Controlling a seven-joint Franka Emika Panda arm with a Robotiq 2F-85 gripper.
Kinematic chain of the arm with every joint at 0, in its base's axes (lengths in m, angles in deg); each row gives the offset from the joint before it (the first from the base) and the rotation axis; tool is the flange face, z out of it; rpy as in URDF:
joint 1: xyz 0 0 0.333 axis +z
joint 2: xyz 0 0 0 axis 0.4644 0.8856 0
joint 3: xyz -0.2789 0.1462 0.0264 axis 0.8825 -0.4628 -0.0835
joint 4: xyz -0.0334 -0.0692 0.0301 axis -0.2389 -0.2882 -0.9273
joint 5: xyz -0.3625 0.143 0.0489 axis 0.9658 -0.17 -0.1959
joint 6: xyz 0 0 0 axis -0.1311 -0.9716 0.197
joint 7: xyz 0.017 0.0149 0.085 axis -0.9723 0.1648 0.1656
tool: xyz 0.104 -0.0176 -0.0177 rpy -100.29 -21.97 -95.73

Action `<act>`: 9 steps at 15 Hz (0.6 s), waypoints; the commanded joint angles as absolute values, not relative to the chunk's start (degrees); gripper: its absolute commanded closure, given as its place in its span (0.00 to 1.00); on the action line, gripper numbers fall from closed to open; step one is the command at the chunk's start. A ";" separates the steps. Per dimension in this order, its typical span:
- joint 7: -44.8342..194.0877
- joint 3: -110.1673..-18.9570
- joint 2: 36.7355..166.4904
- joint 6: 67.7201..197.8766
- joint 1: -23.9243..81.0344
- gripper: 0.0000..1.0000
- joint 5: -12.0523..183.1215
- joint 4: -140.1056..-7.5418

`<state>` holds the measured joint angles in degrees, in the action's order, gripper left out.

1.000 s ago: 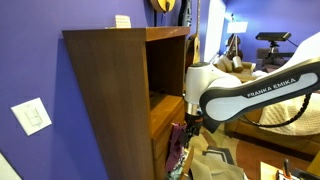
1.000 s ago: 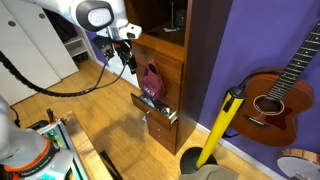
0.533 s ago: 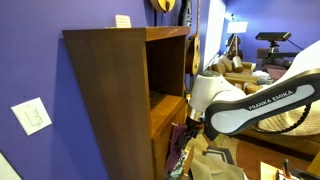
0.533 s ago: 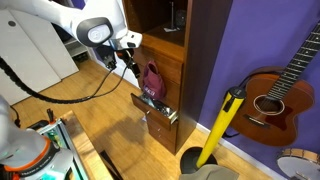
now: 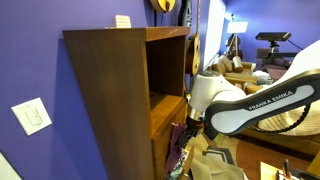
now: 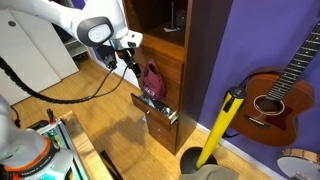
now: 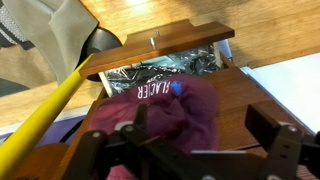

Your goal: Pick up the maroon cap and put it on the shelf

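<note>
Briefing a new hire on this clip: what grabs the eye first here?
The maroon cap stands out first, up against the front of the tall brown shelf, just above an open drawer stuffed with dark items. The white arm's gripper hangs open close beside the cap. Against the purple wall, a guitar and a yellow pole beside the shelf also catch the eye.

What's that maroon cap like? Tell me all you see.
The maroon cap is small, soft, dark-red cloth, crumpled and floppy; the wrist view shows a blue spot at its edge. It is up against the wooden front of the shelf, above an open drawer. The open gripper is close beside it; contact is unclear.
</note>
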<state>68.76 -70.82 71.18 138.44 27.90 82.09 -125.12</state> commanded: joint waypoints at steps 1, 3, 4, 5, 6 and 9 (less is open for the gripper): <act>66.54 -70.58 71.16 140.00 25.90 0.00 84.89 -126.99; 65.20 -70.63 71.16 141.23 24.61 0.00 86.74 -127.92; 65.16 -70.48 71.09 141.78 24.30 0.00 86.85 -128.35; 65.00 -70.42 71.04 142.68 23.89 0.00 87.14 -128.84; 65.09 -70.28 71.00 143.94 23.55 0.00 87.20 -129.45; 64.87 -70.12 71.07 147.25 22.68 0.00 87.33 -130.93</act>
<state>66.69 -70.34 71.40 143.70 23.52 85.70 -128.56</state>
